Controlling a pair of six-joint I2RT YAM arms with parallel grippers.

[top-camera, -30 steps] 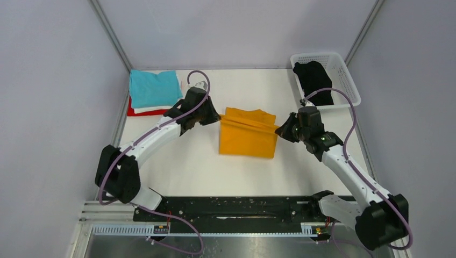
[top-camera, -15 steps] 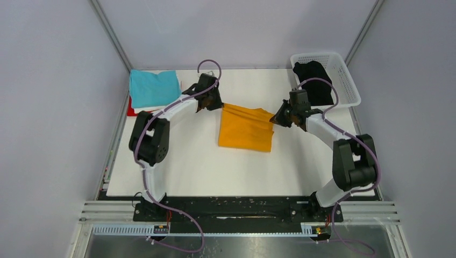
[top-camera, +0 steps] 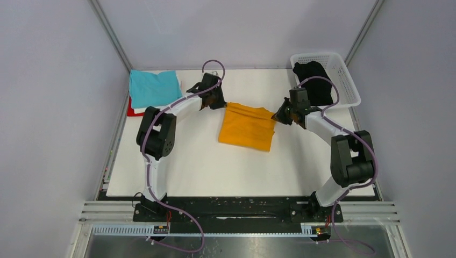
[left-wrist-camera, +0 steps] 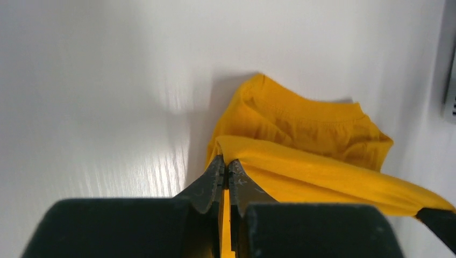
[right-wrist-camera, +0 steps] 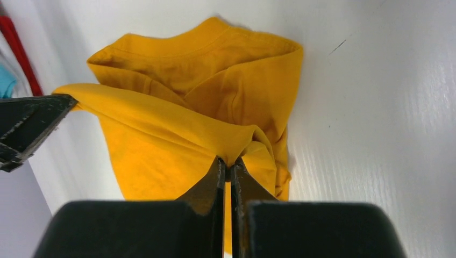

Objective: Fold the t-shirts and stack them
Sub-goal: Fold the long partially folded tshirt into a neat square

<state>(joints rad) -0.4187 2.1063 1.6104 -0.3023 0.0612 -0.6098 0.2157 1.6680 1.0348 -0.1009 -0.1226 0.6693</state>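
The mustard-orange t-shirt lies folded at the table's middle, its near edge lifted and stretched between both grippers. My left gripper is shut on its near left corner. My right gripper is shut on its near right corner. A folded teal t-shirt lies at the far left on top of a white and a red t-shirt. A black t-shirt lies in the white basket.
The white lattice basket stands at the far right corner. Grey walls enclose the table on three sides. Bare white tabletop lies in front of the orange t-shirt.
Both arms have reached further toward the far side, carrying the orange t-shirt's held edge away from the bases. The shirt now lies a little further back.
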